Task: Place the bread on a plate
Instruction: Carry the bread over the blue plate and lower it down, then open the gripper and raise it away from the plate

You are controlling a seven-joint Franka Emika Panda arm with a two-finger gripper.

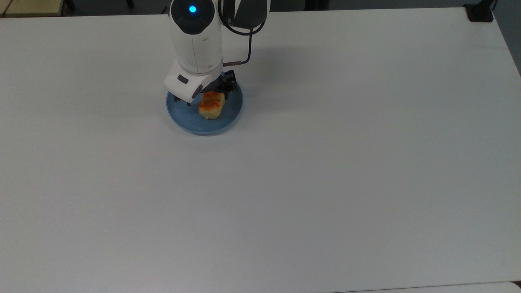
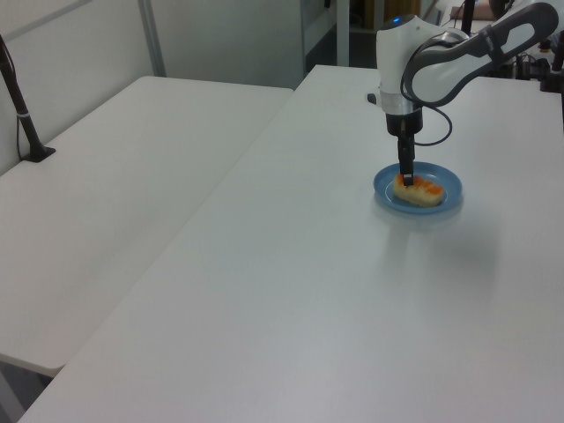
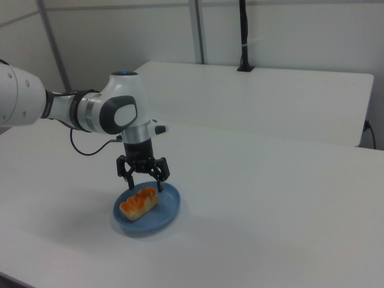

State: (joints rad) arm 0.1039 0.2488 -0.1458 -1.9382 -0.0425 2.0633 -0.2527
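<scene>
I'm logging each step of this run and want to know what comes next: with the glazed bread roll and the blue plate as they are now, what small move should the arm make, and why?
Probably a straight lift of the gripper away from the round blue plate. The pale-yellow bread roll with orange glazed bumps lies flat inside the plate's rim, and the gripper hangs open just above it, so nothing is left to carry.

One bread lies on one blue plate. One robot arm carries one gripper with two fingers. There are two white tabletops: one bearing the plate, one beside it. One black pole stands upright.
</scene>
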